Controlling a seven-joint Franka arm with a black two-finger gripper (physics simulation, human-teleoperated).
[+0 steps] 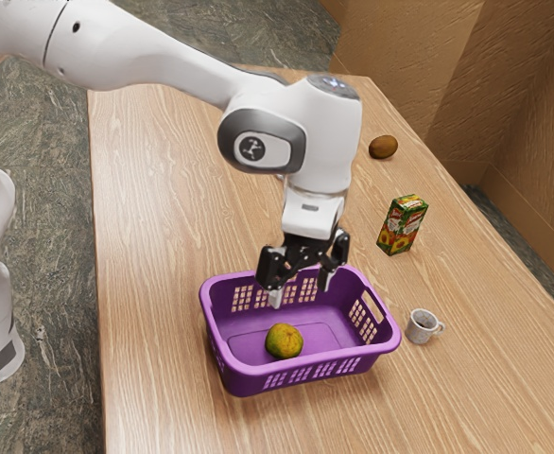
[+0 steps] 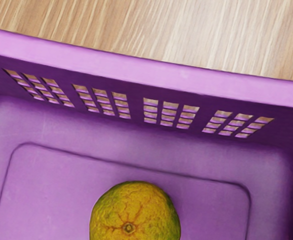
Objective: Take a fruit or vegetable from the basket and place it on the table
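Purple and open-topped, the basket (image 1: 243,381) stands nearest the exterior camera on the wooden tabletop (image 1: 164,236), its pierced walls rising around one green-and-yellow citrus fruit (image 1: 284,341). In the exterior view the citrus fruit is seen resting on the basket floor, toward 7 o'clock from the basket's middle; in the wrist view a star-shaped scar is turned upward.

The end effector (image 1: 301,288) is poised over the basket, pointing down, its two fingers spread well apart with nothing held between them. From it, the citrus fruit lies lower, between 6 and 7 o'clock in the exterior view.

A fairly light, firm body with slight give may be expected, the pebbled skin offering fair friction, though a roll is likely if one side is touched first. It is best taken across its widest girth, with the fingers lowered on opposite flanks and only moderate pressure applied, so that the rind is not bruised.

The walls are the chief obstacle: a straight descent is called for, then a lift clear of the rim before any sideways travel. Outside the basket stand a speckled mug (image 1: 422,326) at 3 o'clock and a juice carton (image 1: 403,225) between 1 and 2; farther off at 1 o'clock lies a brown oval item (image 1: 383,147). Bare wood at 9 o'clock could be used for setting down.
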